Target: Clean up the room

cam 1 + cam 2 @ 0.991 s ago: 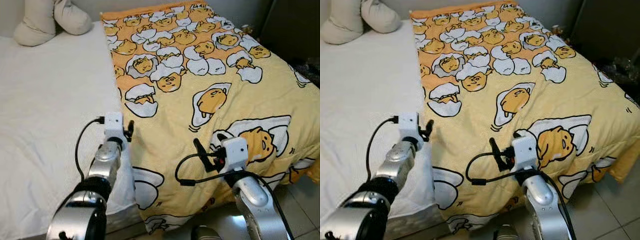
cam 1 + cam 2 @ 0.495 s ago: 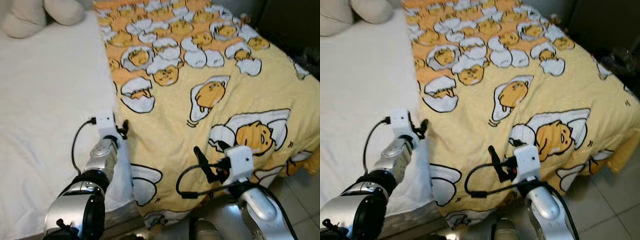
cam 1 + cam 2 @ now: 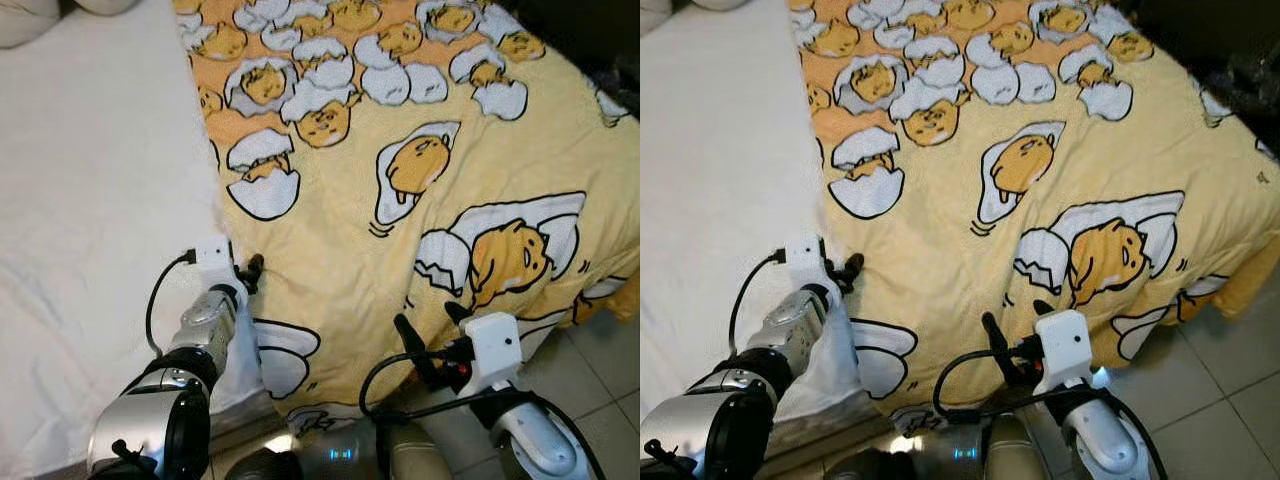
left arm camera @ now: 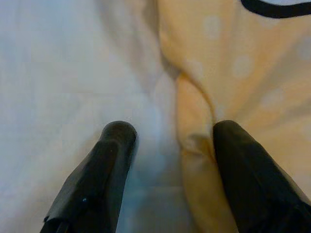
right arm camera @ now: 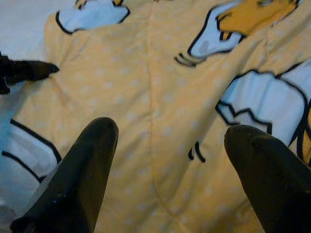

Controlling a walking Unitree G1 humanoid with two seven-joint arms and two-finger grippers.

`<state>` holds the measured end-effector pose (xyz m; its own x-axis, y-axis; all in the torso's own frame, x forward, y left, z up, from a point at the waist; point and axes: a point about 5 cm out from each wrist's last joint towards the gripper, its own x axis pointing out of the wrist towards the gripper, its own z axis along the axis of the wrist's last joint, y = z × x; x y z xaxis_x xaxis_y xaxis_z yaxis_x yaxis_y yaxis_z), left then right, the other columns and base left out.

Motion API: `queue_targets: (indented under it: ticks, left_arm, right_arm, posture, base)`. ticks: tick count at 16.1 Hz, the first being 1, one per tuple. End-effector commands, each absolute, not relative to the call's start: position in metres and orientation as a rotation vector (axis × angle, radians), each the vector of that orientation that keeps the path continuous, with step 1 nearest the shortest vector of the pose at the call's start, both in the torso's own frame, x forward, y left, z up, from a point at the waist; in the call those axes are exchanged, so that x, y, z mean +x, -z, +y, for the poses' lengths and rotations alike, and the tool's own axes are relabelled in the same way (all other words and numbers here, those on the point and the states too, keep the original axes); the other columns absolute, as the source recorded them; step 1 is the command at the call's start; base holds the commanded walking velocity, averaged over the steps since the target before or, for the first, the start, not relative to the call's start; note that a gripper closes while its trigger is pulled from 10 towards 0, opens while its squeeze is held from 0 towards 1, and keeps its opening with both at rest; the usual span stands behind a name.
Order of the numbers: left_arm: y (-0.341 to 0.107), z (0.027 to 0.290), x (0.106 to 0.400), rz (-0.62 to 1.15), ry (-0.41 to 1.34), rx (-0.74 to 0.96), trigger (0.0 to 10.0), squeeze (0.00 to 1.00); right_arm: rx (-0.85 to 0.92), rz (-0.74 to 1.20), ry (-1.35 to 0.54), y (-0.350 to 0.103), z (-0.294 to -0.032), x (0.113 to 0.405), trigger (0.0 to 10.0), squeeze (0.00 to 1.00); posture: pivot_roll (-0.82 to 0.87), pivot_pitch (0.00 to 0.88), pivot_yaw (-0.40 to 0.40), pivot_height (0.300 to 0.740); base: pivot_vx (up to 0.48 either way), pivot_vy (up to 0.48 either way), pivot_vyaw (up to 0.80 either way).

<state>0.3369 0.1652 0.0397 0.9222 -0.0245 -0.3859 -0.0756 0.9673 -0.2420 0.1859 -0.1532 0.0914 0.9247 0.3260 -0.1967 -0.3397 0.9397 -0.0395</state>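
Observation:
A yellow blanket point(image 3: 400, 180) printed with egg characters covers the right half of the bed and hangs over its foot. The white sheet point(image 3: 90, 200) lies bare on the left half. My left gripper point(image 3: 250, 270) rests at the blanket's left edge, where it meets the sheet. In the left wrist view its fingers point(image 4: 116, 141) stand apart, and a fold of the blanket edge point(image 4: 194, 116) lies between them, close to one finger. My right gripper point(image 3: 430, 325) is open above the blanket's hanging foot edge, with yellow cloth point(image 5: 165, 111) below its spread fingers.
Pale floor tiles point(image 3: 600, 370) lie at the bed's foot on the right. A cream pillow point(image 3: 25, 20) peeks in at the top left. Dark clutter point(image 3: 620, 80) sits past the bed's right side. My own torso point(image 3: 330, 455) is at the bottom.
The view has tilted down and nearer the bed's foot. My left gripper stays at the blanket edge. My right gripper has drawn back from beside the big egg print to the foot edge.

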Motion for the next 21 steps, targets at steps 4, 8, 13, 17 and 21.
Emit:
queue_targets:
  ticks: [4, 8, 13, 17, 21]
  left_arm:
    - [-0.024, 0.169, 0.325, 0.458, -0.052, -0.386, 0.0, 0.0]
    - [-0.004, 0.197, 0.303, 0.544, -0.182, -0.292, 0.0, 0.0]
    - [0.016, 0.213, 0.277, 0.579, -0.195, -0.141, 0.0, 0.0]
    - [0.017, 0.185, 0.269, 0.503, -0.067, 0.043, 10.0, 0.0]
    - [-0.011, 0.177, 0.264, 0.255, -0.064, 0.215, 10.0, 0.0]
  right_arm:
    - [-0.062, 0.196, -0.34, -0.095, -0.152, 0.183, 10.0, 0.0]
    - [-0.05, 0.207, -0.348, -0.092, -0.147, 0.183, 10.0, 0.0]
    - [-0.039, 0.212, -0.353, -0.09, -0.144, 0.186, 10.0, 0.0]
    - [-0.046, 0.198, -0.362, -0.088, -0.143, 0.196, 10.0, 0.0]
    - [-0.043, 0.149, -0.343, -0.09, -0.144, 0.218, 10.0, 0.0]
  posture:
    - [-0.34, 0.251, 0.125, 0.74]
    - [-0.31, 0.25, 0.136, 0.74]
    - [-0.28, 0.237, 0.134, 0.74]
    - [-0.27, 0.199, 0.138, 0.74]
    - [-0.24, 0.115, 0.151, 0.74]
  base:
    - [0.0, 0.0, 0.0]
    - [0.0, 0.0, 0.0]
    - [0.0, 0.0, 0.0]
    - [0.0, 0.0, 0.0]
    - [0.0, 0.0, 0.0]
